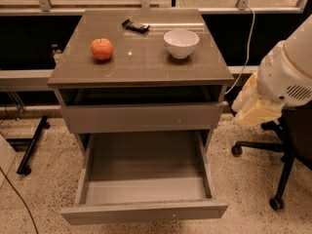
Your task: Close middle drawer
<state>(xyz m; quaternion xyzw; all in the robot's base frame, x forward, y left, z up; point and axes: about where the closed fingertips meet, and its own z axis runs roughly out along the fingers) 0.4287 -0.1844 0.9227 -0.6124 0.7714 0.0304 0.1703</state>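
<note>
The middle drawer (144, 212) is pulled far out of the grey cabinet (141, 67), low in the view. Its plain grey inside (145, 167) is bare, and its flat front has a tiny pale dot right of centre. Above it, the taller-fronted top drawer (141, 117) stands slightly out. My arm's white shell (287, 72) comes in from the right edge. The pale cream gripper end (253, 108) hangs beside the cabinet's right side at top-drawer height, apart from both drawers.
On the cabinet top lie a red apple (102, 48), a white bowl (181, 43) and a dark bar (135, 26). A black office chair base (280, 177) stands at the right on the speckled floor. A black stand foot (31, 147) is at the left.
</note>
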